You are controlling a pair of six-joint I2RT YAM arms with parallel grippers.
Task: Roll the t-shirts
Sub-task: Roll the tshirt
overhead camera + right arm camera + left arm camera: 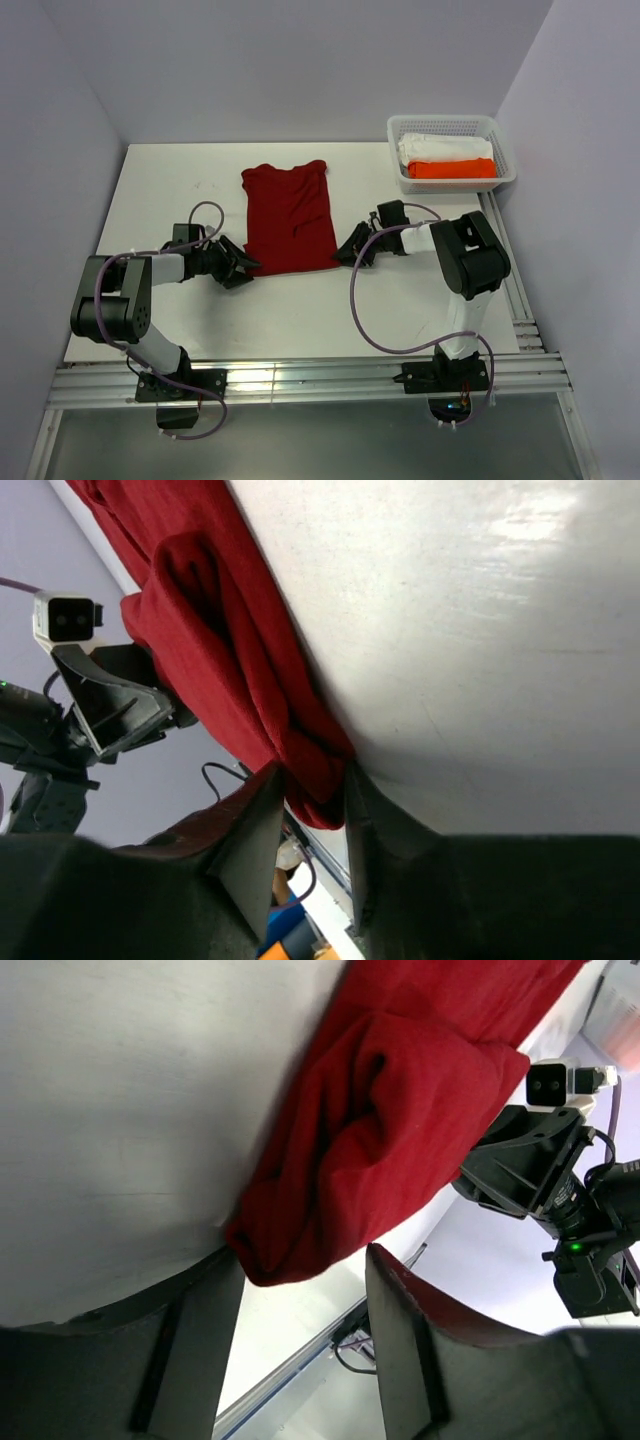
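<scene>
The dark red t-shirt (pixel 290 215) lies folded into a long strip in the middle of the white table (pixel 180 180). My left gripper (pixel 243 268) is at its near left corner. In the left wrist view the gripper (pixel 305 1260) is open, and the bunched corner of the shirt (pixel 380 1110) lies at the fingertips, unclamped. My right gripper (pixel 350 255) is at the near right corner. In the right wrist view it (pixel 312 775) is shut on a fold of the red shirt (pixel 220 650). A white t-shirt (pixel 440 147) and an orange one (pixel 452 169) lie rolled in the basket.
A white mesh basket (pixel 505 160) stands at the table's back right corner. Purple walls close in the left, back and right. An aluminium rail (pixel 300 378) runs along the near edge. Cables loop from both arms.
</scene>
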